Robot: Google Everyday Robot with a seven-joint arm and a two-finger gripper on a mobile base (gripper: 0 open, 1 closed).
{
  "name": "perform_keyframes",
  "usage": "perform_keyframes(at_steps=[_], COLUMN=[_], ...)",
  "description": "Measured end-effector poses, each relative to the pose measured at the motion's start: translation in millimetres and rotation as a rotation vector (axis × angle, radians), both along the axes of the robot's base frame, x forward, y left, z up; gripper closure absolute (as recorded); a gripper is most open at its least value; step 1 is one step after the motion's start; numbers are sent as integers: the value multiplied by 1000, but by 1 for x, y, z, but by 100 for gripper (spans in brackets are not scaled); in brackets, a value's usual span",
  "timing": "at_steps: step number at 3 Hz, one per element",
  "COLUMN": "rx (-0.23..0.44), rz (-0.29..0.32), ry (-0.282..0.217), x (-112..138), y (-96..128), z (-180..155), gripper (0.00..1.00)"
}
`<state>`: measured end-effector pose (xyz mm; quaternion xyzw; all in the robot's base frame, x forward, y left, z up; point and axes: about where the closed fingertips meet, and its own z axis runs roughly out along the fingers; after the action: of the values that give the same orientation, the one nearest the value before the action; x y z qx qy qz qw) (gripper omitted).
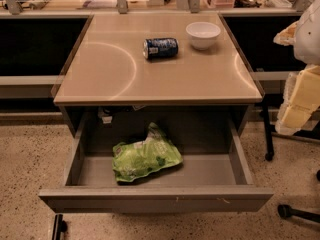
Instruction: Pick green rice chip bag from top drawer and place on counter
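Observation:
The green rice chip bag (145, 157) lies crumpled on the grey floor of the open top drawer (155, 199), left of the middle and toward the front. The drawer is pulled out below the beige counter (100, 69). My gripper (296, 106) is at the right edge of the view, beside the counter's right side and above the floor. It is well to the right of the bag and apart from it.
A blue soda can (160, 48) lies on its side on the counter, with a white bowl (203, 35) to its right. A chair's wheeled base (287, 211) stands on the speckled floor at the lower right. A cluttered bench runs behind the counter.

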<state>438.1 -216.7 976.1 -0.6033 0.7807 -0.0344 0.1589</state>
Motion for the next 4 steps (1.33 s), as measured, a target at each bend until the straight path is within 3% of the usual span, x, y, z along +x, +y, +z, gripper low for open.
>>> perform_keyframes(at_steps=[1,2,3,4], rx=[9,63,82,82], rz=[2,-6,-10,-10], ry=[-7,29,97,103], x=[2,5,13,12], y=[2,3,15,15], z=[-5,-45,-98,-102], gripper=[0,0,0,0])
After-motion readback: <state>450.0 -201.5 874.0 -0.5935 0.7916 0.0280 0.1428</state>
